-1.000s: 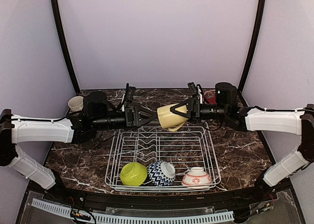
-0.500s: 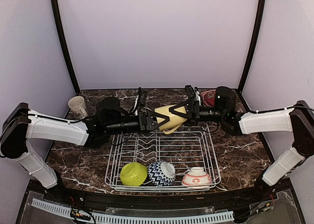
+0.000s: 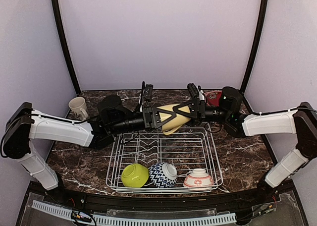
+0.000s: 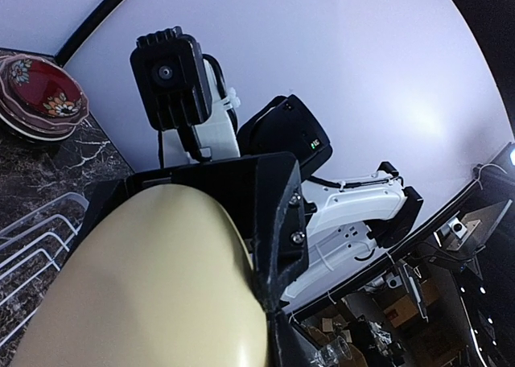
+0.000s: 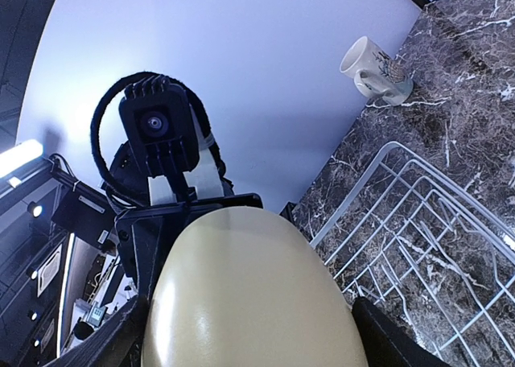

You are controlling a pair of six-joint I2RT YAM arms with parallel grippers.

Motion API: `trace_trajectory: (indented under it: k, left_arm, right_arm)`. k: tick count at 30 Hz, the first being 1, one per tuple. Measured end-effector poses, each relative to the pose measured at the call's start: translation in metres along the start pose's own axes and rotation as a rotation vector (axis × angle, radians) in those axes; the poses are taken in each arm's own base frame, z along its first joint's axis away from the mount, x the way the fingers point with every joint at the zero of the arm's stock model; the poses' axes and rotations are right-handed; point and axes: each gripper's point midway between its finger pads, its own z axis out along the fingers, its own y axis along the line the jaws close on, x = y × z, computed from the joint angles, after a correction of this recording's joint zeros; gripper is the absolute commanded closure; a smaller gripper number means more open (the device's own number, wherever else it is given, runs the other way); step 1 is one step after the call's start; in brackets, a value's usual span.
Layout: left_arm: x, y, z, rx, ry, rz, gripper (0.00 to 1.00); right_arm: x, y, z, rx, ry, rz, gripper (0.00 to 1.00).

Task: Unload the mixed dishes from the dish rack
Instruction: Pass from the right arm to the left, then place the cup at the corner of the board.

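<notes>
A yellow mug hangs on its side above the back edge of the white wire dish rack, held from both ends. My left gripper is shut on its left end, one black finger pressed along the mug's wall. My right gripper clasps the mug's body with a finger on each side. In the rack's front row lie a lime bowl, a navy-zigzag bowl and a pink-white bowl.
A cream mug stands on the marble table at the back left, also in the right wrist view. Stacked plates with a red one on top sit at the back right. Upright prongs run along the rack's middle.
My left arm reached right to the mug and its jaws closed on the mug's end. The right gripper kept its hold and shifted slightly left with the mug.
</notes>
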Motion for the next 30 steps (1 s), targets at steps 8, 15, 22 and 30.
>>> trace_trajectory:
  k: [8, 15, 22, 30]
  left_arm:
    - [0.004, -0.003, -0.004, -0.036, 0.014, 0.007, 0.99]
    - [-0.003, 0.012, -0.04, -0.249, 0.005, 0.042, 0.99]
    - [-0.031, 0.004, -0.087, -0.499, -0.006, 0.17, 0.99]
    - [-0.079, 0.029, -0.199, -0.94, -0.113, 0.184, 0.99]
  right_arm:
    - [0.003, 0.0, -0.002, 0.006, 0.011, -0.001, 0.01]
    - [-0.018, -0.017, -0.025, 0.111, -0.07, -0.034, 0.01]
    - [-0.015, -0.024, -0.027, 0.162, -0.054, -0.05, 0.01]
    - [-0.012, -0.03, -0.027, 0.191, -0.039, -0.042, 0.01]
